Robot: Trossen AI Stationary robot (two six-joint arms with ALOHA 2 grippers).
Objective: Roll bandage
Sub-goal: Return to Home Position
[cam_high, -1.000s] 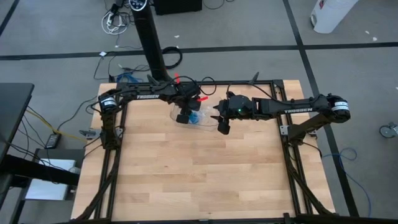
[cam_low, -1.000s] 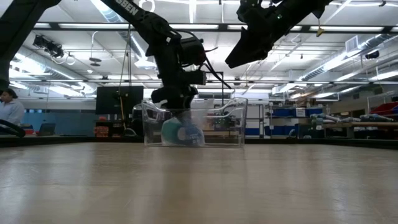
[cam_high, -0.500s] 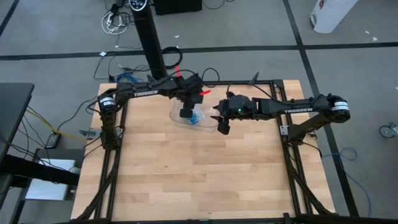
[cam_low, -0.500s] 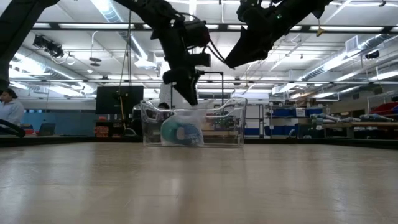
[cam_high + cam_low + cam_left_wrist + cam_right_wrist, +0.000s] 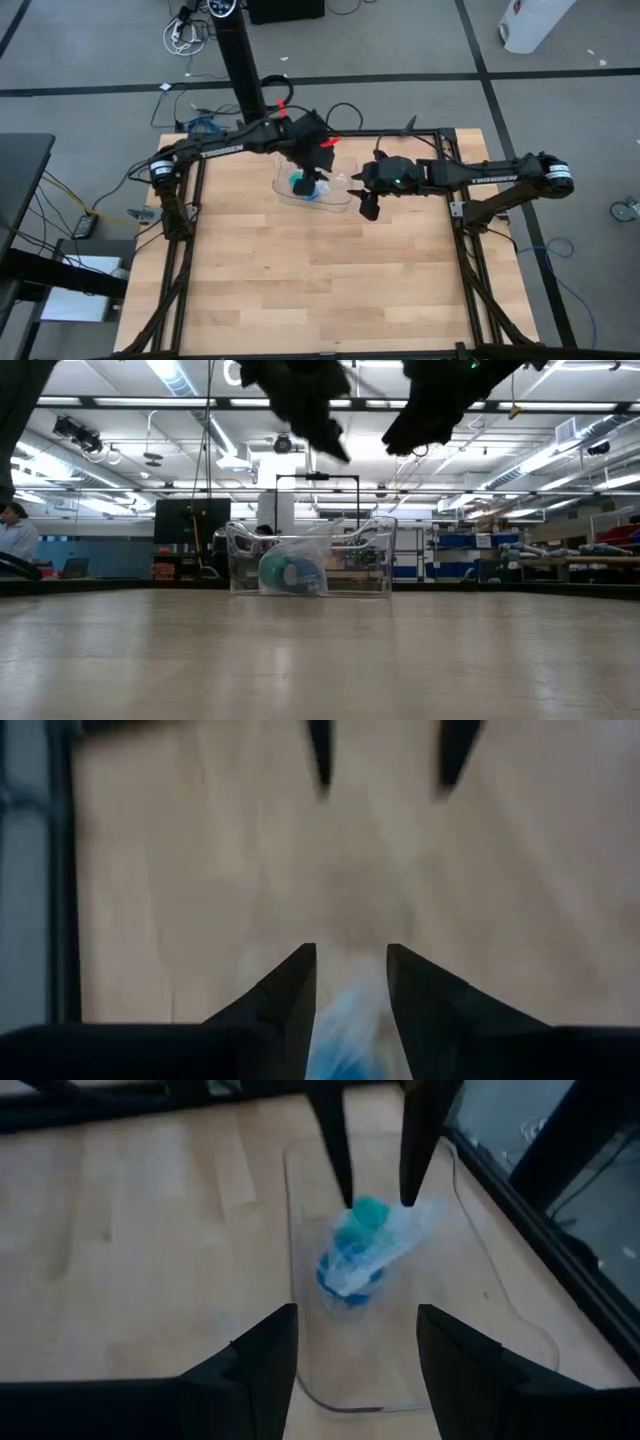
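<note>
Dark fingers of the left gripper (image 5: 350, 953) are hanging parted and empty over the clear bin (image 5: 365, 565), with the right gripper (image 5: 357, 1317) parted too, just beside it. We are judging that a low retreat could clip the bin holding the bagged bandage (image 5: 368, 1210).

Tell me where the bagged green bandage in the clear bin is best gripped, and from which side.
I would grip the loose film of the clear bag beside the bandage, coming straight down from above. The bin has upright walls that block a sideways approach, and thin film pinches more easily than the stubby roll.
</note>
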